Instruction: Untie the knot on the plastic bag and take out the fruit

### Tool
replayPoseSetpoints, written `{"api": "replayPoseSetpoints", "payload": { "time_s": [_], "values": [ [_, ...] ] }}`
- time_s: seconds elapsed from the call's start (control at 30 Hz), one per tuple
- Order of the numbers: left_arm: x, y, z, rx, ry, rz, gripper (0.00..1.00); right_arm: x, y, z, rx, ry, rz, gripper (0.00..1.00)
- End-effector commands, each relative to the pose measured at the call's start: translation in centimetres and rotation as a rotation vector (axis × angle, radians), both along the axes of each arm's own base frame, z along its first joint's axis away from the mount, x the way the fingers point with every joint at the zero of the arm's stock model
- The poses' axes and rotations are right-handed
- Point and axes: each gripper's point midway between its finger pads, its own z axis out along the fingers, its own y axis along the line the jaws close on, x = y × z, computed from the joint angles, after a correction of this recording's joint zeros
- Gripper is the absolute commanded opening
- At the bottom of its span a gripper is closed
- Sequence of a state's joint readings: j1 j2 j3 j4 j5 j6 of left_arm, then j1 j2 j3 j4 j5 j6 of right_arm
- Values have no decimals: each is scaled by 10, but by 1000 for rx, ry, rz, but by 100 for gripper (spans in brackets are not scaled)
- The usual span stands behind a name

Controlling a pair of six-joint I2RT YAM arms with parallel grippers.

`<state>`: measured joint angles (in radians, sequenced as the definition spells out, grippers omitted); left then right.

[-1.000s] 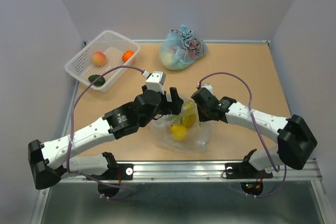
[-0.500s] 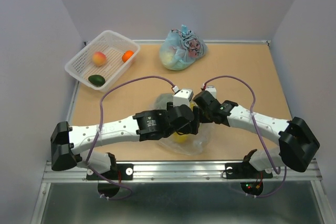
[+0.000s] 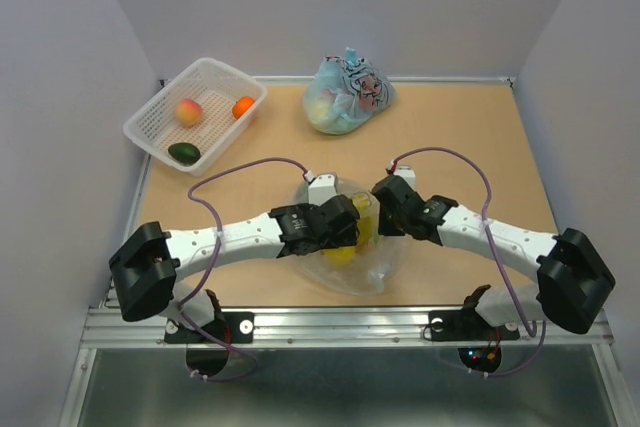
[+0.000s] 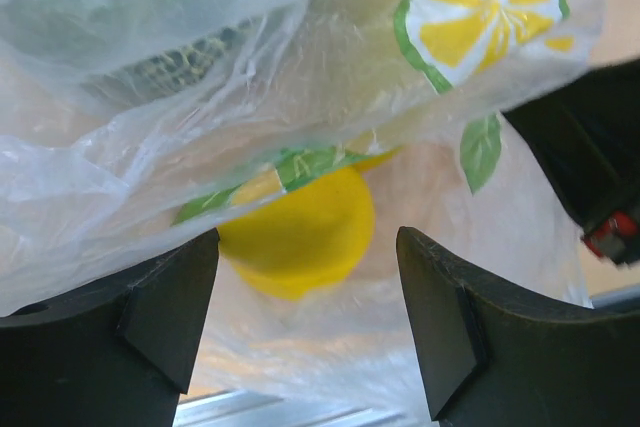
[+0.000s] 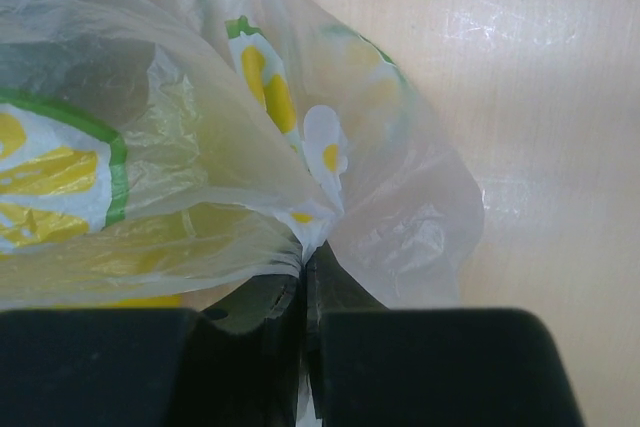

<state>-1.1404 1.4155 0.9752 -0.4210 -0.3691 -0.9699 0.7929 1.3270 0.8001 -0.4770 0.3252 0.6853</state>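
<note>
I see two matching arms, the left arm (image 3: 240, 239) and the right arm (image 3: 495, 237), each built of smooth white shells between bulky black joint housings. Each has a big rounded black shoulder block, left (image 3: 148, 269) and right (image 3: 575, 292). One thin purple cable (image 3: 195, 192) loops beside the left arm and another (image 3: 432, 150) beside the right. A small white box (image 3: 321, 187) caps the left wrist. The left gripper (image 4: 308, 247) has matte black wedge fingers (image 4: 160, 317) with bevelled faces. The right gripper (image 5: 302, 267) is black too, with slightly glossy fingers (image 5: 255, 302). Tiny red and green lights (image 3: 478, 355) glow below the right base.
</note>
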Motion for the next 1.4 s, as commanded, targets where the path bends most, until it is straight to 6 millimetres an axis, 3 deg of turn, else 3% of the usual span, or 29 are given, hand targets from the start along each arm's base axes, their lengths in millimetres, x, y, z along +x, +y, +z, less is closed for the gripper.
{"api": "replayPoseSetpoints", "payload": {
  "time_s": [0.0, 0.13, 0.33, 0.47, 0.6, 0.77, 1.13, 1.37],
  "values": [
    [7, -22, 1, -80, 4, -5, 83, -2, 5, 2, 71, -20, -10, 7],
    [7, -20, -7, -64, 20, 21, 87, -3, 4, 5, 90, -31, -17, 7],
    [15, 0, -13, -97, 8, 113, 93, -7, 2, 3, 102, -24, -17, 7],
    [23, -2, 3, -142, -15, 130, 94, -8, 3, 5, 114, -27, -13, 7],
    [16, 0, 14, -148, -14, 140, 95, -8, 4, 8, 118, -36, -9, 7],
    [8, 7, -7, -126, 32, 159, 95, -8, 5, 6, 120, -30, -7, 7],
    [10, -7, -37, -81, 64, 126, 98, -12, 5, -1, 120, -14, 8, 7],
    [13, -5, -55, -29, 69, 136, 99, -14, 5, -4, 120, -8, 16, 7]
  ]
}}
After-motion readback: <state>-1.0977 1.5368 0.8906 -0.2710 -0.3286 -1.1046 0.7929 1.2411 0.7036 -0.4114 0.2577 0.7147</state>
